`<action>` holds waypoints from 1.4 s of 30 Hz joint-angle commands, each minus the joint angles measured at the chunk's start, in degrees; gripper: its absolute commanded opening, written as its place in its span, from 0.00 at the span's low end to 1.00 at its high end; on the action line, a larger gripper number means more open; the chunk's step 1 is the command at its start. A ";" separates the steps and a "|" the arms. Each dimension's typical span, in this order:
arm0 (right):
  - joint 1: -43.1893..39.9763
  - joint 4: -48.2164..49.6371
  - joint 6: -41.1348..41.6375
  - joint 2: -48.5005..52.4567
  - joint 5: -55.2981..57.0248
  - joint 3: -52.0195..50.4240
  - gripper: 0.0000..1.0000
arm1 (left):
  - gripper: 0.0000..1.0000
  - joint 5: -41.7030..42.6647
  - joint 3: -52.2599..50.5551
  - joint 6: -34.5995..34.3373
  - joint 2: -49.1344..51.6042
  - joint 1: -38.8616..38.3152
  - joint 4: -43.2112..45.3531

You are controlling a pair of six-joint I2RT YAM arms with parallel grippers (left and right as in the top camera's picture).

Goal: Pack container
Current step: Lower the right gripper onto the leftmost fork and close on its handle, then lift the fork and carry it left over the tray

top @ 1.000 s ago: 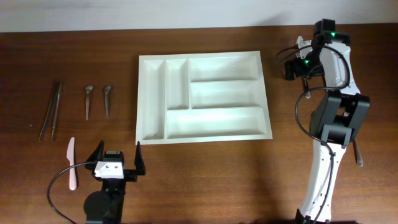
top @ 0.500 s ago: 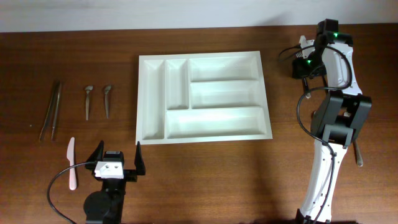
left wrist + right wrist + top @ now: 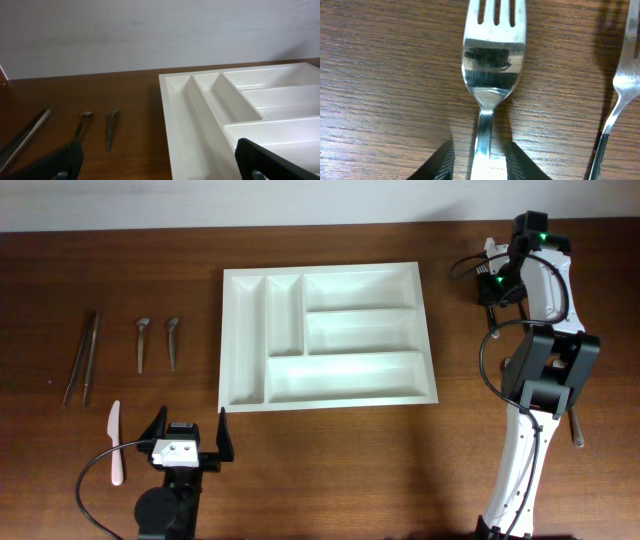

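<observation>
Wood-grain table [image 3: 330, 450], pale wall [image 3: 150, 35]; left pincer [image 3: 190, 422] released; right pincer [image 3: 481, 160] seemingly released astride fork [image 3: 493, 65].

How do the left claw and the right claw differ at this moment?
The left claw is empty; the right claw straddles a fork at its neck, with gaps on both sides. The left claw sits near the front-left corner of the container; the right claw is off the container's far-right corner. Both are open and grip nothing.
</observation>
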 commanded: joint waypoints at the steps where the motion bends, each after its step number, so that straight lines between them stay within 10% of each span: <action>1: -0.31 0.11 -0.22 2.23 0.59 0.74 0.24 | 0.99 0.24 -0.11 -0.35 -0.48 0.31 -0.24; 17: -0.15 1.05 -0.20 2.23 0.55 0.76 0.04 | 0.99 0.24 -0.11 -0.35 -0.48 0.31 -0.24; 42: 10.67 -10.97 -7.87 2.21 0.50 24.83 0.04 | 0.99 0.22 -0.11 -0.35 -0.48 0.31 -0.24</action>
